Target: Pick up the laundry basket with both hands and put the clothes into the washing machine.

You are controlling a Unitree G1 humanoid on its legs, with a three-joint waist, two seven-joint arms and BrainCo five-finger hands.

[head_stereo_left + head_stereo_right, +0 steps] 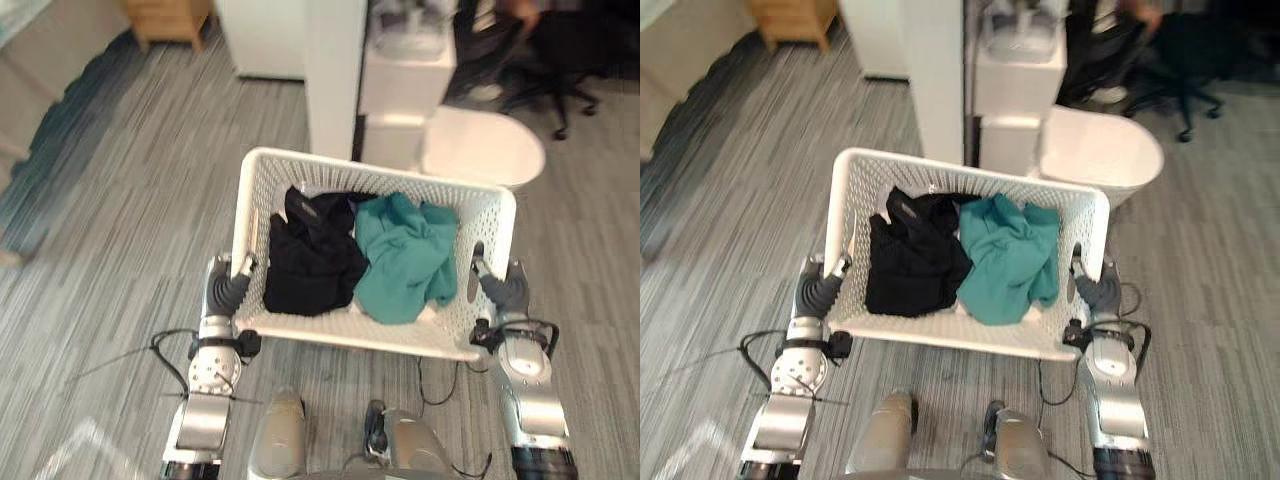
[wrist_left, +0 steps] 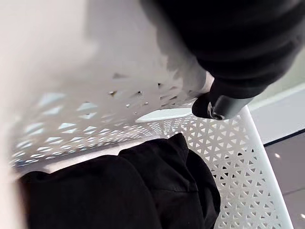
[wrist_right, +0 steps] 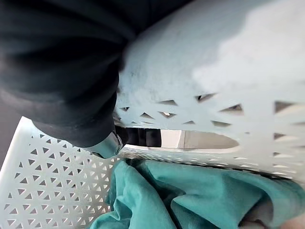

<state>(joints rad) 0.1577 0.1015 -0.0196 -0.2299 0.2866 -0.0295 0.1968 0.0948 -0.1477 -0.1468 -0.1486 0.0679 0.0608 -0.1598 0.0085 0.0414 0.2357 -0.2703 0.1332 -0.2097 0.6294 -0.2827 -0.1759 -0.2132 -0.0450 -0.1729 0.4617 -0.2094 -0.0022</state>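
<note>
Slippage at the left hand [image 1: 232, 287] is the first risk. It is closed on the side handle of the laundry basket [image 1: 300, 165], with a dark-tipped thumb hooked over the rim in its wrist view. The hold is on thin perforated plastic, so a jolt could let that side sag.

Inside, the black clothes [image 1: 310, 260] are heaped in the left half and the teal clothes [image 1: 405, 255] in the right. A tilt while carrying would probably slide both toward the low side and spill them onto the floor [image 1: 120, 200].

The right hand [image 1: 497, 285] clasps the opposite handle the same way, with its fingertips [image 3: 143, 137] showing through the slot. If one arm rose higher than the other, the basket could twist out of both grips.

Further right and beyond the basket, a white toilet [image 1: 405, 75] stands. The basket's far corner could knock it on the approach.
</note>
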